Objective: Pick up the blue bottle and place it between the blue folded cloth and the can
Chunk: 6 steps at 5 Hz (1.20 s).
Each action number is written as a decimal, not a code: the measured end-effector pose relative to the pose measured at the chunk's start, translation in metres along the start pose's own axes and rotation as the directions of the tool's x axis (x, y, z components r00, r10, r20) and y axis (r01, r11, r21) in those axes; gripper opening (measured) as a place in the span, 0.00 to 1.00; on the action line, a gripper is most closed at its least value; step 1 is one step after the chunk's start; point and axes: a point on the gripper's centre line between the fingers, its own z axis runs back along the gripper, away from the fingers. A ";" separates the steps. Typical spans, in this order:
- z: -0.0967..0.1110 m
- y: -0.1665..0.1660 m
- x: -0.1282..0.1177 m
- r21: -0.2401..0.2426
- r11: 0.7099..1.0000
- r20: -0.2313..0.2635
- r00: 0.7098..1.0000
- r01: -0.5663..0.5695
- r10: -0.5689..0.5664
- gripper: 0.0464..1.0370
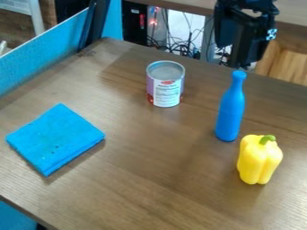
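Observation:
At the top right of the camera view, the black gripper (240,58) hangs just above the neck of a blue bottle (230,110) and holds nothing that I can see. The bottle stands upright on the brown table. A yellow bell pepper (258,161) with a green stem is close to its lower right, apart from it. Left of the bottle stands an upright can (165,85) with a grey top and a white label. A folded blue cloth (55,138) lies flat at the left.
The wooden table (150,179) has its far edge behind the can and bottle. A blue panel (42,56) runs along the upper left side. Beyond the far edge are tangled cables (180,45) and a black box (134,22).

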 end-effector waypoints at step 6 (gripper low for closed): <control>-0.049 0.002 0.023 0.077 0.997 0.075 0.997 -0.013 0.008 0.94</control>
